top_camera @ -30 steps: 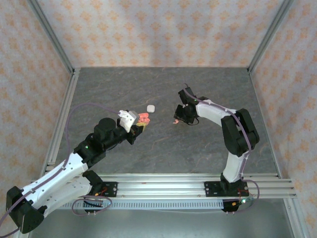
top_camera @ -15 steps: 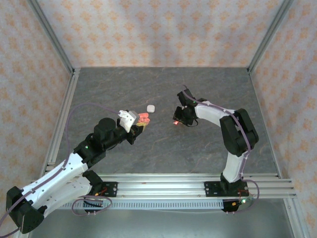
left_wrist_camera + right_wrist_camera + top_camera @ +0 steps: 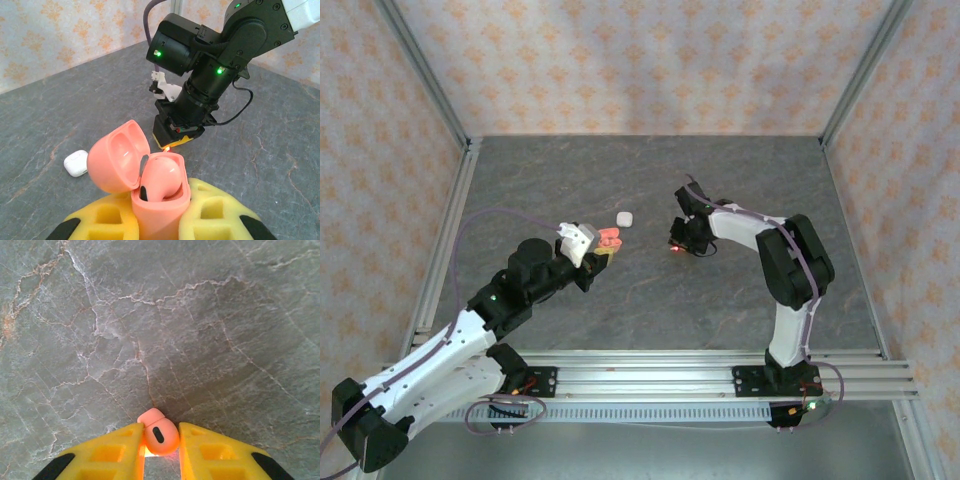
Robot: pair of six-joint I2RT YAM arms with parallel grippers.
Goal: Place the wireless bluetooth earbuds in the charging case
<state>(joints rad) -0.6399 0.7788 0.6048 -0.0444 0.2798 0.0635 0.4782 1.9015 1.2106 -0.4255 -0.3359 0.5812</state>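
Two arms work over the grey stone table [image 3: 570, 180], and two cases and two coral-pink earbuds can be counted.

In the top view the left gripper [image 3: 604, 246] is a little left of centre. Its yellow fingers [image 3: 107, 217] are clamped on the body of the coral charging case [image 3: 159, 207]. The case stands upright with its lid swung open to the left. One coral earbud [image 3: 162, 172] sits in it, smooth rounded head up; a small dark spot shows low on its left side. Its stem is hidden in the well, so its long axis appears to run straight down.

Just beyond the case a small white case [image 3: 625, 218] lies shut on the table, apart from both grippers.

Further right, near the table's middle, the right gripper [image 3: 678, 246] points steeply down at the surface. Its yellow fingers [image 3: 117, 452] pinch the second coral earbud [image 3: 159, 434] from both sides. This one is a glossy pink bulb with a dark oval slot facing the wrist camera and a small nub at its upper left. The slot runs roughly along the fingers. The stem cannot be made out, so the way it points is unclear.
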